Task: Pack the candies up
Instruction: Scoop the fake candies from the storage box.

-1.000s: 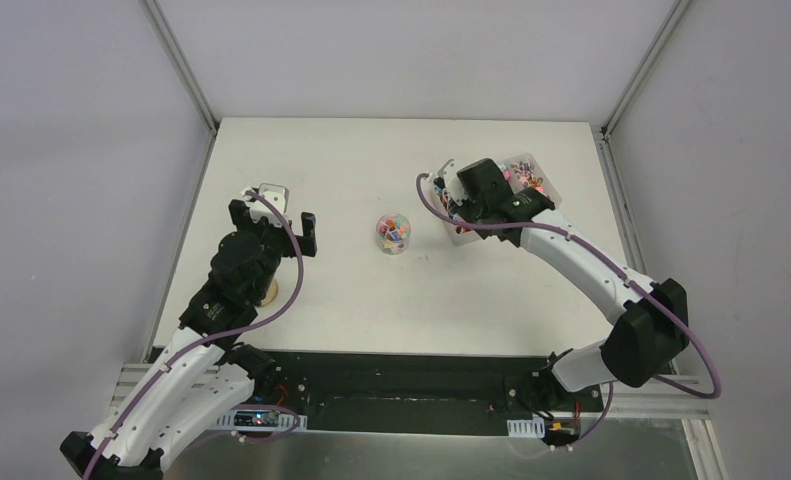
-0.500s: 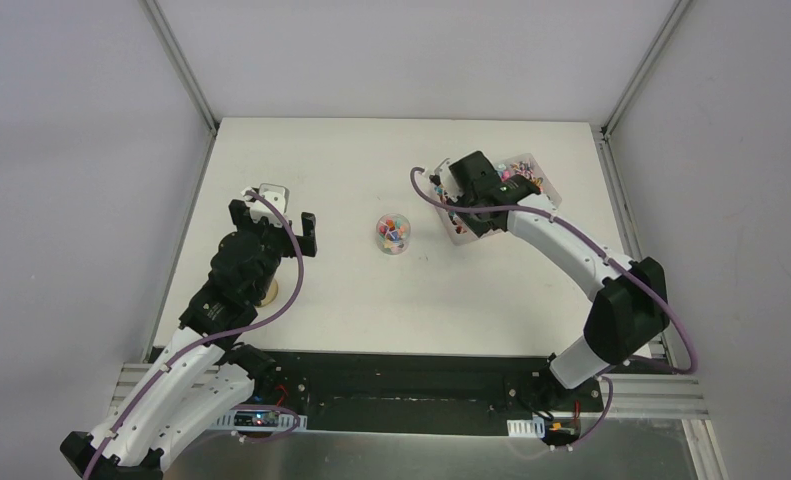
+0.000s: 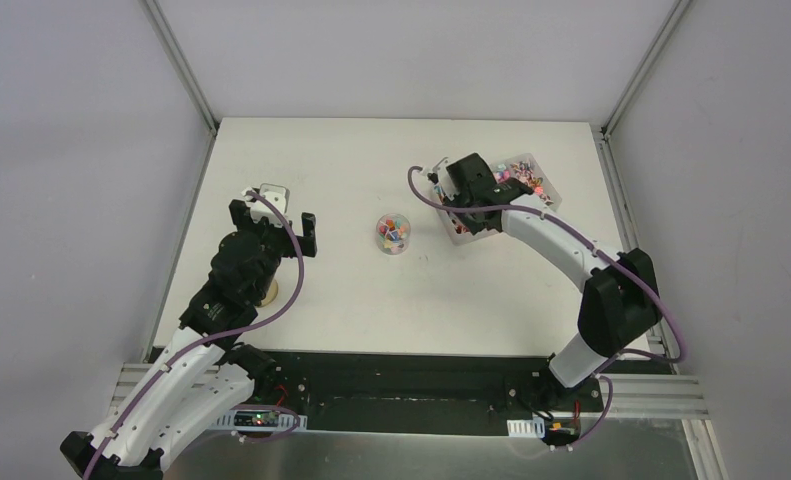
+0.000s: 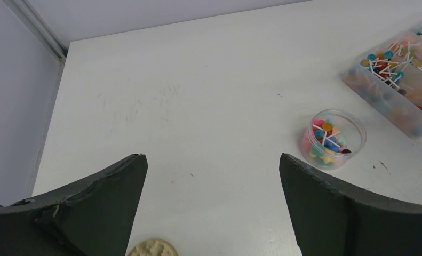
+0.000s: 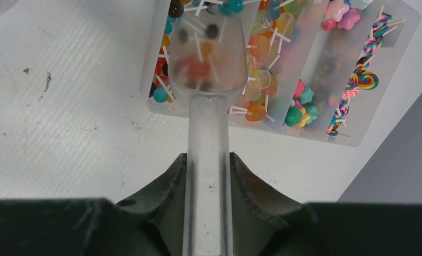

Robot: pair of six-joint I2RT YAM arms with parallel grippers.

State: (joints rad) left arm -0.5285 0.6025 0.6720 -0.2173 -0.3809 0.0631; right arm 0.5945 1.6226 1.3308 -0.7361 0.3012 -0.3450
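The white table top (image 3: 371, 170) fills the middle of the overhead view. At the lower left of that view, the left gripper (image 3: 273, 222) hangs over the table's left part. In the left wrist view its two dark fingers (image 4: 102, 202) stand wide apart with nothing between them.

At the upper right, the right gripper (image 3: 449, 195) sits at the near-left corner of a clear plastic divided tray (image 3: 531, 165). In the right wrist view its jaws are closed tight on the handle of a frosted clear plastic scoop (image 5: 208, 48). The scoop's bowl reaches over the tray's leftmost compartment. Whether the pieces seen through the bowl lie in it or under it cannot be told.

A small round clear plastic jar (image 3: 392, 232) stands open at the table's centre, well apart from both grippers. A round pale wooden disc (image 4: 152, 248) lies at the bottom edge of the left wrist view.

The small multicoloured candies (image 5: 262, 80), many on white sticks, fill the tray's compartments. More of them lie in the jar.
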